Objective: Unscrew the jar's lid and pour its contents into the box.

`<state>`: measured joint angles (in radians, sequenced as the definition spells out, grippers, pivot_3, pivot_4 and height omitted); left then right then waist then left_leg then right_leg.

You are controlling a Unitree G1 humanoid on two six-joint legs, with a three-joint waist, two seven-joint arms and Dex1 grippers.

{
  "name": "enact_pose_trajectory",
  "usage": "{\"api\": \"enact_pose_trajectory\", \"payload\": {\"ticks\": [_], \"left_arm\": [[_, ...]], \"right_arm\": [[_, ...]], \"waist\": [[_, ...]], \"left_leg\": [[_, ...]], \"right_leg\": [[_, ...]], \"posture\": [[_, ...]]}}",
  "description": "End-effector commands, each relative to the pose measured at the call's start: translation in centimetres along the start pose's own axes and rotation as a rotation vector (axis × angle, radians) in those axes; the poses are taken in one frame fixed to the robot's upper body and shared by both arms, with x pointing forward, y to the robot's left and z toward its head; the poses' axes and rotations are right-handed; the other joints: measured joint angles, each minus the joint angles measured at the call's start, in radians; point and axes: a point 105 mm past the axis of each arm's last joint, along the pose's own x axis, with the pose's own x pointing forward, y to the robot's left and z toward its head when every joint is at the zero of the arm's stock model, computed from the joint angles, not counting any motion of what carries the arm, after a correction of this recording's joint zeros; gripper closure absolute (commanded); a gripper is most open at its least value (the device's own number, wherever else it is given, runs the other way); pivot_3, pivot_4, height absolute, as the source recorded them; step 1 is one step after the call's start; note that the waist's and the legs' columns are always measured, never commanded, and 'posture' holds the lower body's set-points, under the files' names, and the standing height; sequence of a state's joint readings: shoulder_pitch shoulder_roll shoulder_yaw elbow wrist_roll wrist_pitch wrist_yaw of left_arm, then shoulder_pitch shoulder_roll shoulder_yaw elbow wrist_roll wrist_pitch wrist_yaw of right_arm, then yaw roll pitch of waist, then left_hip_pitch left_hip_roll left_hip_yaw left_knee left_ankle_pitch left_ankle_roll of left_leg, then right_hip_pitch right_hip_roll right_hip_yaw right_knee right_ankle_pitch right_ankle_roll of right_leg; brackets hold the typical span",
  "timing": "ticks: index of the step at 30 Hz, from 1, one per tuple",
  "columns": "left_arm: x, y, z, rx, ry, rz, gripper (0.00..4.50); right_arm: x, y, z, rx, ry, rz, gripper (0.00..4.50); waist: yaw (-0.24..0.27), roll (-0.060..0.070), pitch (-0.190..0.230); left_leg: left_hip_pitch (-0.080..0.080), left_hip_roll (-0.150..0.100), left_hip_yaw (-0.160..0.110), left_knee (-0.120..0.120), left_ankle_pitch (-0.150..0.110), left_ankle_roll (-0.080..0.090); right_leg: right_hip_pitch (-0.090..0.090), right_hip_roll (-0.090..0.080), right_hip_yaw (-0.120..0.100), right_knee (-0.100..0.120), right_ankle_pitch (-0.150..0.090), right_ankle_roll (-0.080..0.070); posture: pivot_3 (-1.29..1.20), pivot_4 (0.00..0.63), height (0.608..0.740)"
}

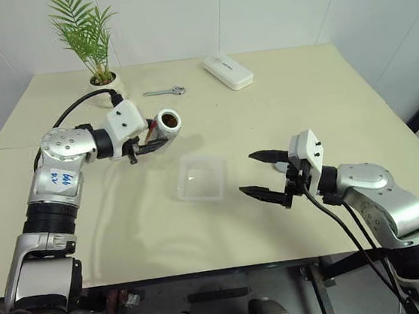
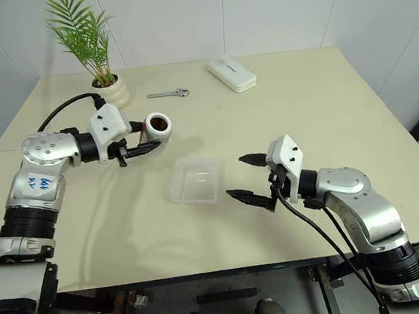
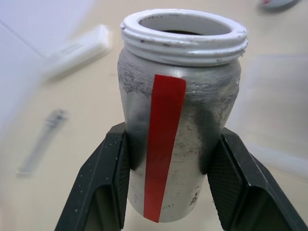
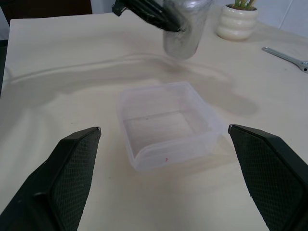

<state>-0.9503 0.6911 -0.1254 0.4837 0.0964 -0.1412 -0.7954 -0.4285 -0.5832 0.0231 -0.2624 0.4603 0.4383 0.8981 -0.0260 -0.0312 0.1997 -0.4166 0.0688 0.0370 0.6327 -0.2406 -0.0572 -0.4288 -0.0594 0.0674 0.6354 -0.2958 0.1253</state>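
Note:
My left gripper (image 1: 147, 143) is shut on the jar (image 1: 166, 124), a silvery jar with a red strip (image 3: 163, 144). The jar is held nearly upright above the table, with its open white mouth (image 3: 185, 31) facing up. Brown contents (image 2: 159, 122) show inside the mouth. The lid is off the jar; a pale shape (image 1: 280, 167) behind my right gripper may be it, I cannot tell. The clear box sits on the table just below and right of the jar and looks empty. My right gripper (image 1: 247, 173) hovers open right of the box, holding nothing.
A white plant pot (image 1: 104, 82) stands at the back left, a wrench (image 1: 166, 92) lies beside it, and a long white case (image 1: 228, 71) rests at the back centre. The table's front edge (image 1: 207, 267) runs below both arms.

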Motion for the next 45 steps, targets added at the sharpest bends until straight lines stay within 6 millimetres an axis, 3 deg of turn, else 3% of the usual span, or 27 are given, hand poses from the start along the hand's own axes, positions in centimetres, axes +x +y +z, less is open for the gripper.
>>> {"api": "enact_pose_trajectory", "payload": {"ticks": [1, 3, 4, 10, 14, 18, 22, 26, 30, 37, 39, 42, 45], "left_arm": [[0.3, 1.3, 1.3, 0.318, 0.000, 0.141, 2.63], [0.5, 2.2, 2.4, 0.530, 0.005, 0.269, 2.63], [0.7, 2.3, 3.1, 0.725, 0.019, 0.331, 2.63], [1.4, -0.7, 4.9, 1.310, -0.125, 0.444, 2.63], [1.7, -2.5, 4.3, 1.485, -0.224, 0.496, 2.63], [2.6, -3.4, 3.1, 1.622, -0.245, 0.431, 2.63], [2.7, -4.3, 2.5, 1.679, -0.296, 0.376, 2.63], [2.5, -5.2, 3.4, 1.705, -0.381, 0.383, 2.63], [2.2, -3.5, 3.7, 1.651, -0.321, 0.422, 2.63], [0.2, 0.1, 4.3, 1.343, -0.220, 0.485, 2.63], [-0.9, 2.1, 3.6, 1.084, -0.146, 0.513, 2.63], [-2.2, 4.4, 0.8, 0.573, -0.010, 0.543, 2.63], [-2.9, 4.5, -2.4, 0.081, 0.051, 0.513, 2.63]], "right_arm": [[-0.5, -0.6, 0.7, -0.027, -0.034, -0.040, 0.03], [-0.5, -0.7, 0.7, -0.022, -0.038, -0.049, 0.03], [-0.5, -0.8, 0.6, -0.019, -0.039, -0.056, 0.03], [-0.3, -1.1, 0.6, -0.007, -0.057, -0.086, 0.03], [-0.1, -1.3, 0.7, 0.006, -0.075, -0.110, 0.03], [0.0, -1.2, 0.8, 0.017, -0.089, -0.118, 0.03], [0.0, -1.4, 0.8, 0.020, -0.098, -0.133, 0.03], [0.1, -1.4, 0.7, 0.032, -0.115, -0.151, 0.03], [0.3, -1.3, 0.6, 0.038, -0.121, -0.151, 0.03], [0.2, -1.2, 0.3, 0.044, -0.114, -0.147, 0.03], [0.1, -1.1, 0.2, 0.032, -0.101, -0.132, 0.03], [0.1, -1.3, 0.3, 0.017, -0.087, -0.109, 0.03], [0.1, -1.5, 0.4, -0.008, -0.078, -0.084, 0.03]], "waist": [[0.000, 0.000, 0.000], [0.000, 0.000, 0.000], [0.000, 0.000, 0.000], [0.002, 0.000, 0.000], [0.002, 0.000, 0.000], [0.003, 0.000, 0.000], [0.003, 0.000, 0.000], [0.003, 0.000, 0.000], [0.005, 0.000, 0.000], [0.004, 0.000, 0.000], [0.004, 0.000, 0.000], [0.001, 0.000, 0.000], [-0.001, 0.000, 0.000]], "left_leg": [[0.000, 0.000, 0.000, 0.000, 0.000, 0.000], [0.000, 0.000, 0.000, 0.001, 0.000, 0.000], [0.000, 0.000, 0.000, 0.001, 0.000, 0.000], [0.000, 0.000, 0.001, 0.001, 0.000, 0.000], [-0.001, 0.000, 0.001, 0.001, 0.000, 0.000], [-0.001, -0.001, 0.001, 0.001, 0.000, 0.000], [-0.001, -0.001, 0.001, 0.001, 0.000, 0.000], [-0.001, -0.001, 0.001, 0.000, 0.000, 0.000], [-0.001, -0.001, 0.001, 0.000, 0.000, 0.000], [-0.001, -0.001, 0.002, 0.001, 0.000, 0.000], [-0.001, -0.001, 0.002, 0.001, 0.000, 0.000], [0.000, -0.001, 0.002, 0.001, 0.000, 0.000], [0.002, -0.001, 0.003, 0.003, 0.000, 0.000]], "right_leg": [[0.000, 0.000, 0.000, 0.000, 0.000, 0.000], [0.000, 0.000, 0.000, 0.000, 0.000, 0.001], [0.000, 0.000, 0.000, 0.000, 0.000, 0.001], [0.000, -0.001, 0.001, 0.000, 0.001, 0.002], [-0.001, -0.001, 0.001, 0.001, 0.001, 0.002], [-0.001, 0.000, 0.001, 0.002, 0.001, 0.002], [-0.001, 0.000, 0.001, 0.002, 0.001, 0.002], [-0.001, -0.001, 0.001, 0.001, 0.001, 0.002], [-0.001, -0.001, 0.001, 0.001, 0.001, 0.002], [-0.001, -0.001, 0.001, 0.002, 0.001, 0.002], [-0.001, -0.001, 0.001, 0.002, 0.001, 0.002], [-0.001, -0.001, 0.001, 0.003, 0.001, 0.002], [0.001, -0.001, 0.001, 0.005, 0.001, 0.002]], "posture": [[0.00, 0.150, 0.740], [0.00, 0.150, 0.740], [0.00, 0.150, 0.740], [0.00, 0.150, 0.740], [0.00, 0.150, 0.740], [0.00, 0.150, 0.740], [0.00, 0.150, 0.740], [0.00, 0.150, 0.740], [0.00, 0.150, 0.740], [0.00, 0.150, 0.740], [0.00, 0.150, 0.740], [0.00, 0.150, 0.740], [0.00, 0.150, 0.740]]}}
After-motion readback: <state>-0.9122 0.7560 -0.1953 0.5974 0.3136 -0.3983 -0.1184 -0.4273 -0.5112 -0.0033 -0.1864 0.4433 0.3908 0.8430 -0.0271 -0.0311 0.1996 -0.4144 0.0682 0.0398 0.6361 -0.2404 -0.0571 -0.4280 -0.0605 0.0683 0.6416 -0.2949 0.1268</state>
